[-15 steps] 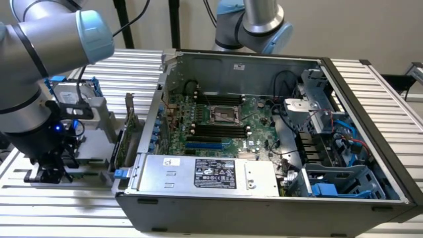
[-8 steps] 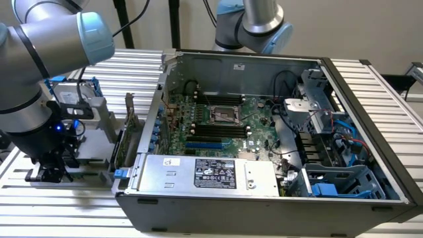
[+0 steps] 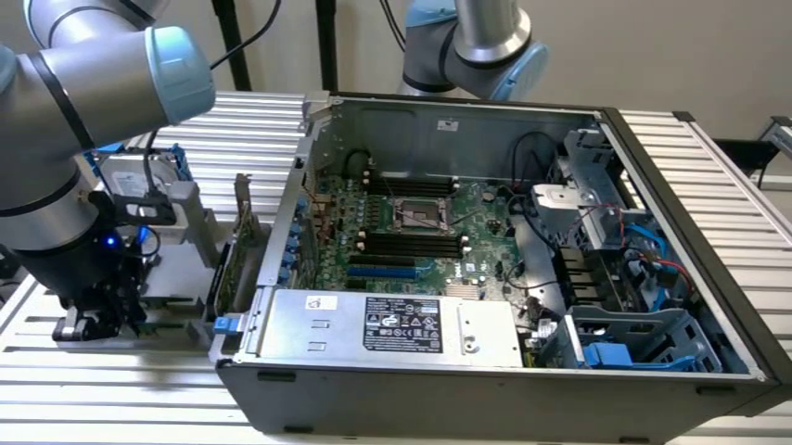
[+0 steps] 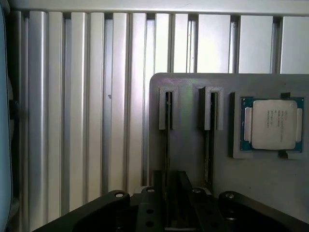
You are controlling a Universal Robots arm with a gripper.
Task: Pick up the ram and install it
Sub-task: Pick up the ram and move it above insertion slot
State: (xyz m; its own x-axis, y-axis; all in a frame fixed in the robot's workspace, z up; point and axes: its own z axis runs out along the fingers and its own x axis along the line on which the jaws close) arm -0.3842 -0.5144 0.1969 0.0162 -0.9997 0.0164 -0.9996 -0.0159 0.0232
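Observation:
Two ram sticks stand on edge in the slots of a grey holder (image 4: 188, 145). Each shows as a thin dark line: one ram stick (image 4: 167, 140) runs straight under my gripper (image 4: 173, 182), and the other ram stick (image 4: 211, 145) sits one slot over. In the exterior view my gripper (image 3: 106, 320) is down low over the grey holder (image 3: 173, 306), on the table at the exterior view's left of the open computer case (image 3: 495, 371). The motherboard (image 3: 409, 218) lies inside the case with long black memory slots (image 3: 409, 243).
A processor chip (image 4: 274, 124) rests in a pocket of the holder beside the sticks. A tall green expansion card (image 3: 243, 232) and a hard drive in a blue frame (image 3: 136, 176) stand between my arm and the case wall. A second arm (image 3: 477, 46) stands behind the case.

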